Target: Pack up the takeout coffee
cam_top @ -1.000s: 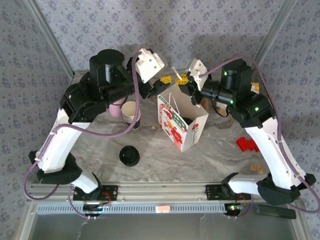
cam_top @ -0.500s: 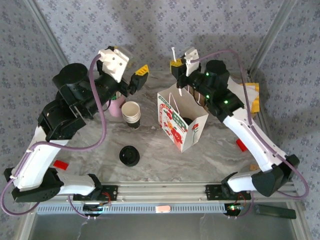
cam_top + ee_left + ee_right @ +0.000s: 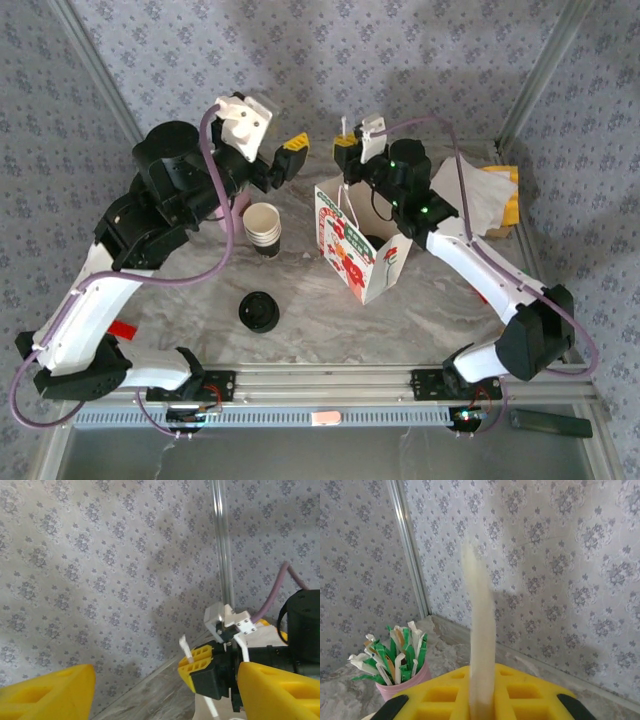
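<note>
Left fingers (image 3: 280, 685) spread wide, empty. Right fingers (image 3: 520, 692) pinch upright white strip (image 3: 482, 645) near bag (image 3: 350, 250) on counter (image 3: 300, 290).

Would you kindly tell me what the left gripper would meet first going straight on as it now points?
Likely the right gripper, close ahead and pinching a white strip; depth is unclear, so the left gripper might slip past to the wall instead.

Bright even light, blurred near foreground
</note>
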Controlling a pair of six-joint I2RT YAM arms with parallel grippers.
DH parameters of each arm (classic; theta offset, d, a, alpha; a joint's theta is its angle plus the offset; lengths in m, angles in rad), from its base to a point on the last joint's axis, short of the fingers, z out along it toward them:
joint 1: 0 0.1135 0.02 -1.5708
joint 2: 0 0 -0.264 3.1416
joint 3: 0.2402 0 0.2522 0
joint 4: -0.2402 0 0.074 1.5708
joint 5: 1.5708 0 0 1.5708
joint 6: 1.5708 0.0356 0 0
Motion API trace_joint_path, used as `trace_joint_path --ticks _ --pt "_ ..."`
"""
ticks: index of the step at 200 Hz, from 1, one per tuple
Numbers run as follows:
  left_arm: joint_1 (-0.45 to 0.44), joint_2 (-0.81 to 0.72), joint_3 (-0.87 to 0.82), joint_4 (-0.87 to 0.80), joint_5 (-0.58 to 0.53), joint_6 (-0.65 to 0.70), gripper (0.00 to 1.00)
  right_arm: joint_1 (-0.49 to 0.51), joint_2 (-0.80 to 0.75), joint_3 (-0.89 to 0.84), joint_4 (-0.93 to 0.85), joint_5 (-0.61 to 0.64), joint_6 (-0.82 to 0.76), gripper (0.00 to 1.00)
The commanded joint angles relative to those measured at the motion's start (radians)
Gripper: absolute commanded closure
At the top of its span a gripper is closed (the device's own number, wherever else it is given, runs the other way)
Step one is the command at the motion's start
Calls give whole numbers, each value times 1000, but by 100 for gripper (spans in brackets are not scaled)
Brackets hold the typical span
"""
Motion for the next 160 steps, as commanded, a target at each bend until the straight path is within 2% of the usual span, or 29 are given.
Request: trace_joint_path --ticks 1,63,91,110,130,160 --pt "7 4 14 31 38 -27 26 11 3 -18 73 14 47 80" --pt "24 2 3 27 67 -49 26 21 -20 -27 56 35 30 71" --pt "25 4 6 17 75 -68 24 22 -62 38 -23 40 4 63" --pt "25 10 9 2 87 -95 10 18 -99 118 -144 57 -5 57" --pt "25 11 -4 -5 125 -137 1 4 -141 225 -323 82 2 54" --pt "25 17 -26 -19 158 -214 0 -65 -198 380 -650 90 105 53"
